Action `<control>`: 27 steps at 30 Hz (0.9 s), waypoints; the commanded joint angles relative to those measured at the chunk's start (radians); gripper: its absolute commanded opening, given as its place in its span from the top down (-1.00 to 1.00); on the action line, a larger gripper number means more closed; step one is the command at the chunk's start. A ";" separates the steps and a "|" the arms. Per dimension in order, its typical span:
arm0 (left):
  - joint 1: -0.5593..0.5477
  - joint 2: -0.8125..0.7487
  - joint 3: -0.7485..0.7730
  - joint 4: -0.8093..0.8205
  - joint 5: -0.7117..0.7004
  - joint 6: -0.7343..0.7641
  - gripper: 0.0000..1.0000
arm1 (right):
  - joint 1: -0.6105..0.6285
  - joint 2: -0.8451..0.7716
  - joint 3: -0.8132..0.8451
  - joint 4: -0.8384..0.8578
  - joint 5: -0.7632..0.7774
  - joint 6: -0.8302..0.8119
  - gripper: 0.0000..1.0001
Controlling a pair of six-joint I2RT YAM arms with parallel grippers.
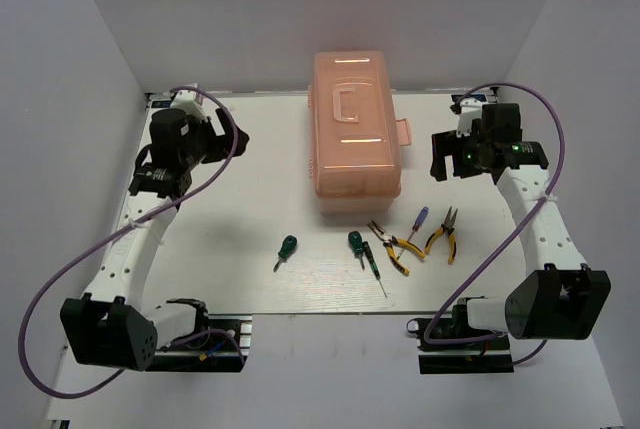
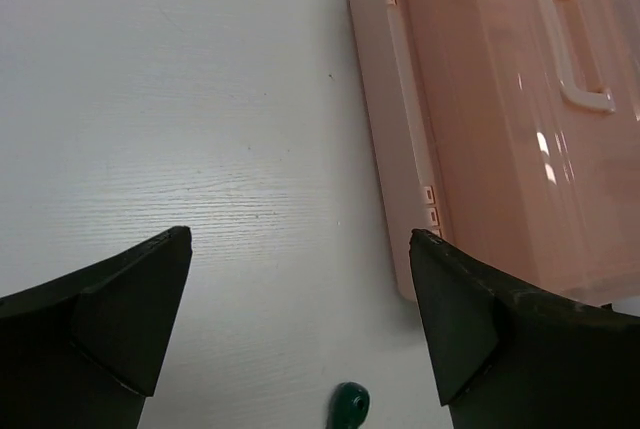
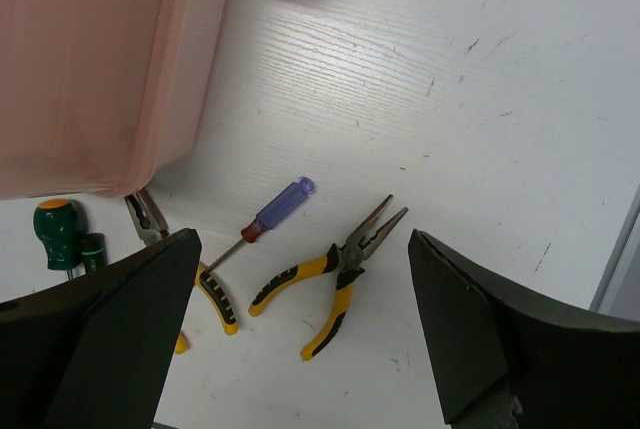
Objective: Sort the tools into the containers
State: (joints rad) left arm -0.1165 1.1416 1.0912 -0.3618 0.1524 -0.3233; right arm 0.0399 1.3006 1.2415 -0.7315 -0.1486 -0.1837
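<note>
The salmon-pink toolbox (image 1: 355, 129) stands shut at the table's back middle, handle on top. In front of it lie a stubby green screwdriver (image 1: 286, 248), a second stubby one (image 1: 355, 241), a long thin green one (image 1: 374, 264), pliers (image 1: 392, 246), a blue-handled screwdriver (image 1: 417, 219) and second pliers (image 1: 444, 234). My left gripper (image 1: 228, 135) hovers open and empty left of the box; its wrist view shows the box (image 2: 500, 119) and a green handle (image 2: 350, 406). My right gripper (image 1: 441, 156) hovers open and empty right of the box, above the pliers (image 3: 335, 269) and blue screwdriver (image 3: 275, 209).
White walls close the table at the back and both sides. The toolbox latch tab (image 1: 404, 133) sticks out toward the right arm. Purple cables loop beside each arm. The table's right edge (image 3: 610, 269) shows in the right wrist view.
</note>
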 commanded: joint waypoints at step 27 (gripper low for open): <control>-0.011 0.141 0.052 0.029 0.259 -0.013 -0.75 | 0.325 0.651 0.849 0.251 -0.362 0.409 -0.67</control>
State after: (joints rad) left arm -0.1219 1.2919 1.1286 -0.3576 0.3649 -0.3317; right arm 0.3161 1.8526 1.9862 -0.4801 -0.5499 0.0746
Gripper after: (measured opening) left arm 0.872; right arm 0.843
